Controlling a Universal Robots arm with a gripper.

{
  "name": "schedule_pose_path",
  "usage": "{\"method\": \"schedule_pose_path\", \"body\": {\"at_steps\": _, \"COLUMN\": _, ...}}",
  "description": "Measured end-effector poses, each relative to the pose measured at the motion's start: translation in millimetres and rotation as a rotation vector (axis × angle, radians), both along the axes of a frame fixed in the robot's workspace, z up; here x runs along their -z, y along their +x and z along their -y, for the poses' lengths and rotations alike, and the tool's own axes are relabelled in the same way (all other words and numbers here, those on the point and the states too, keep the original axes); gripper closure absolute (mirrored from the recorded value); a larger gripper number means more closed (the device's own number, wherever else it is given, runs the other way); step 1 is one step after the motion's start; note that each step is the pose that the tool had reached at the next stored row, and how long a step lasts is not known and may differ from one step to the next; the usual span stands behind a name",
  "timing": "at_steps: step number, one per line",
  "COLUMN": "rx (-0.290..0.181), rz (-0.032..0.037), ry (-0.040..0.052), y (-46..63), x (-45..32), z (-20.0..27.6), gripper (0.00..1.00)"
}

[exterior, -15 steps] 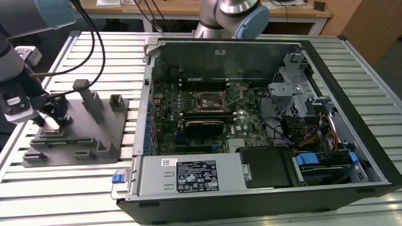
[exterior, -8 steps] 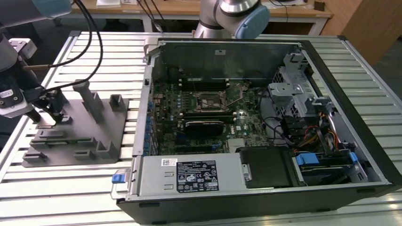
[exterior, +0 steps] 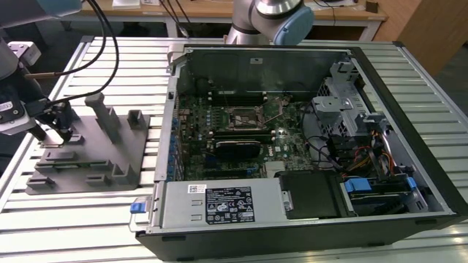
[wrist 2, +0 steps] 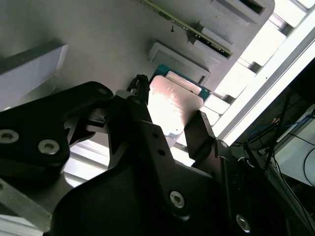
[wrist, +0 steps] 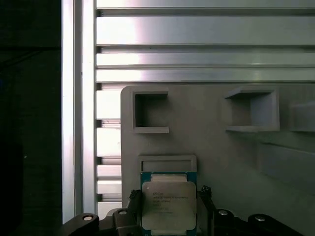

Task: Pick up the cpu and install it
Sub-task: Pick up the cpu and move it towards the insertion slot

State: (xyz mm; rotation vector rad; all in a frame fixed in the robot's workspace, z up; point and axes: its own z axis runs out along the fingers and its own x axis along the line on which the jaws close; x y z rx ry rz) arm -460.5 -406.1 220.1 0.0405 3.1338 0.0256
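The cpu (wrist: 169, 206), a flat square chip with a silvery top and a blue-green rim, lies at the edge of the grey plastic tray (wrist: 221, 157), just below a shallow square frame. My gripper (wrist: 169, 196) is down over it, one black finger (wrist: 135, 197) pressed against each opposite edge of the chip. In the second wrist view the cpu (wrist 2: 172, 105) sits between the same fingers (wrist 2: 198, 132), and the gripper (wrist 2: 170, 110) is shut on it. In the exterior view the gripper (exterior: 53, 137) hangs low over the tray (exterior: 95, 164) at the exterior view's left.
An open computer case (exterior: 409, 109) lies to the exterior view's right of the tray, its motherboard up and the black socket frame (exterior: 245, 118) with its lever near the middle. Upright blocks (exterior: 102, 112) stand on the tray close to the gripper. Everything rests on a slatted metal table (exterior: 73, 219).
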Motion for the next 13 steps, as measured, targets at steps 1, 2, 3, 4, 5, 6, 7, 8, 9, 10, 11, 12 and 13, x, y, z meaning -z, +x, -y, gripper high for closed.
{"method": "schedule_pose_path", "body": {"at_steps": 1, "rx": 0.000, "rz": 0.0000, "ry": 0.0010, "y": 0.0, "x": -0.8, "z": 0.0, "gripper": 0.47}}
{"method": "schedule_pose_path", "body": {"at_steps": 2, "rx": 0.000, "rz": 0.0002, "ry": 0.0017, "y": 0.0, "x": -1.7, "z": 0.0, "gripper": 0.47}}
{"method": "schedule_pose_path", "body": {"at_steps": 3, "rx": 0.000, "rz": 0.0002, "ry": 0.0020, "y": 0.0, "x": -2.8, "z": 0.0, "gripper": 0.47}}
{"method": "schedule_pose_path", "body": {"at_steps": 4, "rx": 0.000, "rz": 0.0002, "ry": 0.0023, "y": 0.0, "x": -3.7, "z": 0.0, "gripper": 0.47}}
{"method": "schedule_pose_path", "body": {"at_steps": 5, "rx": 0.000, "rz": 0.0002, "ry": 0.0026, "y": 0.0, "x": -4.6, "z": 0.0, "gripper": 0.47}}
{"method": "schedule_pose_path", "body": {"at_steps": 6, "rx": 0.000, "rz": 0.0003, "ry": 0.0027, "y": 0.0, "x": -5.6, "z": 0.0, "gripper": 0.47}}
{"method": "schedule_pose_path", "body": {"at_steps": 7, "rx": 0.000, "rz": 0.0003, "ry": 0.0027, "y": 0.0, "x": -6.8, "z": 0.0, "gripper": 0.47}}
{"method": "schedule_pose_path", "body": {"at_steps": 8, "rx": 0.000, "rz": 0.0002, "ry": 0.0026, "y": 0.1, "x": -7.9, "z": 0.0, "gripper": 0.47}}
{"method": "schedule_pose_path", "body": {"at_steps": 9, "rx": 0.000, "rz": 0.0003, "ry": 0.0027, "y": 0.0, "x": -8.6, "z": 0.0, "gripper": 0.47}}
{"method": "schedule_pose_path", "body": {"at_steps": 10, "rx": 0.000, "rz": 0.0002, "ry": 0.0027, "y": 0.0, "x": -9.6, "z": 0.0, "gripper": 0.47}}
{"method": "schedule_pose_path", "body": {"at_steps": 11, "rx": 0.000, "rz": 0.0002, "ry": 0.0026, "y": 0.0, "x": -11.1, "z": 0.0, "gripper": 0.47}}
{"method": "schedule_pose_path", "body": {"at_steps": 12, "rx": 0.000, "rz": 0.0002, "ry": 0.0026, "y": 0.0, "x": -12.7, "z": 0.0, "gripper": 0.47}}
{"method": "schedule_pose_path", "body": {"at_steps": 13, "rx": 0.000, "rz": 0.0002, "ry": 0.0026, "y": 0.1, "x": -14.6, "z": 0.0, "gripper": 0.47}}
